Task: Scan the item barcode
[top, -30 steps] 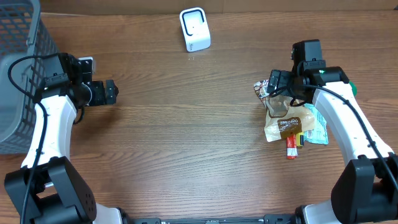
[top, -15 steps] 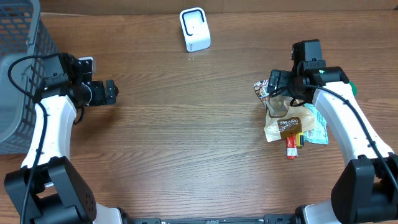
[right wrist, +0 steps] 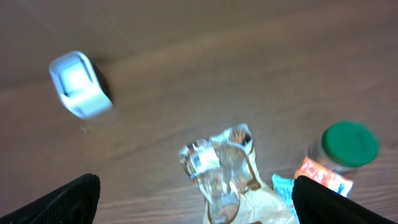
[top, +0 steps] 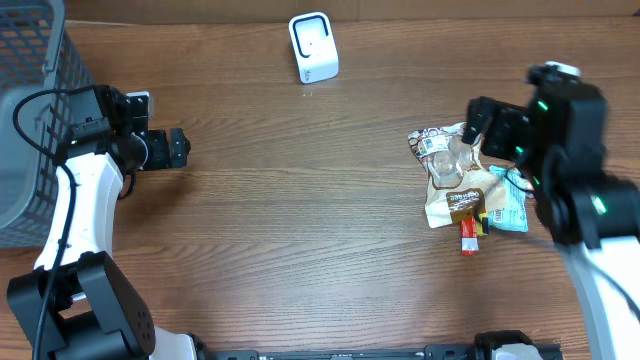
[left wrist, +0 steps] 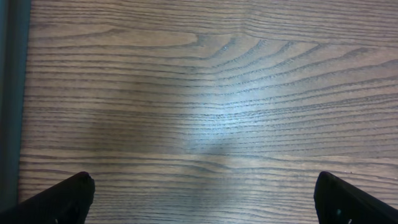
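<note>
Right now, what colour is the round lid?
Green; the lid shows best in the right wrist view.

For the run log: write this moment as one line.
left gripper open, empty | right gripper open, over tan bag with clear window | white boxy scanner untouched

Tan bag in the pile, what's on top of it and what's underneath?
Nothing lies on top of the tan bag; the clear part is its own window. A red packet pokes out beneath its lower edge; a yellow and black item also pokes out beside the red one.
</note>
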Tool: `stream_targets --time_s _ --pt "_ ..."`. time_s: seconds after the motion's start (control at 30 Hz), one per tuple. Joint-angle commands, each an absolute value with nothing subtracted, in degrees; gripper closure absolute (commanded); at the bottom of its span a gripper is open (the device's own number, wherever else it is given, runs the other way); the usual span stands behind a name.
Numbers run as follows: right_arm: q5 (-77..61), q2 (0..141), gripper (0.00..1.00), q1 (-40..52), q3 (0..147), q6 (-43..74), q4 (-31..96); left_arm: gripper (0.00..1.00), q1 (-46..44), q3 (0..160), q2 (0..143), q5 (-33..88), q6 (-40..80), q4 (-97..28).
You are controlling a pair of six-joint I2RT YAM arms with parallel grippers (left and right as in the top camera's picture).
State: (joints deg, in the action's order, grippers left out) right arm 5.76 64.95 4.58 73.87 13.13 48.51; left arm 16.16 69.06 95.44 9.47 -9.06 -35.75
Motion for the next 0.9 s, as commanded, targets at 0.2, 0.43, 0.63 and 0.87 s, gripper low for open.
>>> stream_targets --time_s 0.2,0.43,0.63,0.87 --pt "5.67 46.5 0.0 4.49 74.26 13.1 48.45 0.0 16.1 69.8 95.48 10.33 -9.87 -35.7" --pt "6.63 31.79 0.0 4.47 74.26 13.08 48.47 0.0 16.1 69.8 95.48 10.33 -9.87 -35.7" --pt "7.86 22.2 0.0 4.49 72.95 13.08 50.26 0.0 16.1 69.8 95.48 10.33 -9.87 -35.7" --pt "7.38 10.68 0.0 4.47 65.28 13.58 55.81 0.0 16.1 69.8 95.48 10.33 -9.87 -35.7"
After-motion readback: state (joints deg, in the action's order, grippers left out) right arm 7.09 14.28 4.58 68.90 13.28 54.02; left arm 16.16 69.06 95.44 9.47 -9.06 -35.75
